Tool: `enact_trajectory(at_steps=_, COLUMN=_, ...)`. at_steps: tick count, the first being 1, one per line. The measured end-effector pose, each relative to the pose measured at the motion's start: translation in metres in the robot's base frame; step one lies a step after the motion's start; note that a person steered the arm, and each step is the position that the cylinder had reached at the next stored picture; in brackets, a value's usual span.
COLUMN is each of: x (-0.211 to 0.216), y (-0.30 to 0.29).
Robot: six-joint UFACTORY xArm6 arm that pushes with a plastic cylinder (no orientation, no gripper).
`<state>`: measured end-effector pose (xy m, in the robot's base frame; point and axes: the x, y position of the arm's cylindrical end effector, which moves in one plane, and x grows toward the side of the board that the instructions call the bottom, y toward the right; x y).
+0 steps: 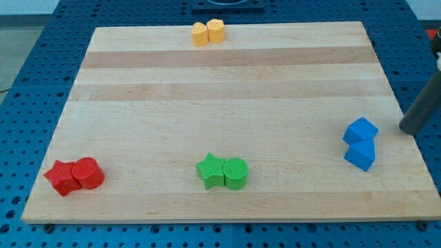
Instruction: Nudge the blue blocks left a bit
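Observation:
Two blue blocks stand touching near the board's right edge: a blue cube (360, 130) above a blue triangular block (360, 156). My rod comes in from the view's right edge, and my tip (408, 129) rests to the right of the blue cube, apart from it by a clear gap.
The wooden board (227, 83) lies on a blue pegboard. A yellow pair (208, 32) sits at the top edge. A green star (211, 170) and green cylinder (235, 173) stand at bottom centre. A red star (62, 178) and red cylinder (89, 173) sit at bottom left.

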<state>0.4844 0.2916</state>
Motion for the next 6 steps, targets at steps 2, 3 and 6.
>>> enact_trajectory(at_steps=2, x=0.012, y=-0.029)
enact_trajectory(at_steps=3, x=0.012, y=-0.046)
enact_trajectory(at_steps=6, x=0.012, y=-0.068)
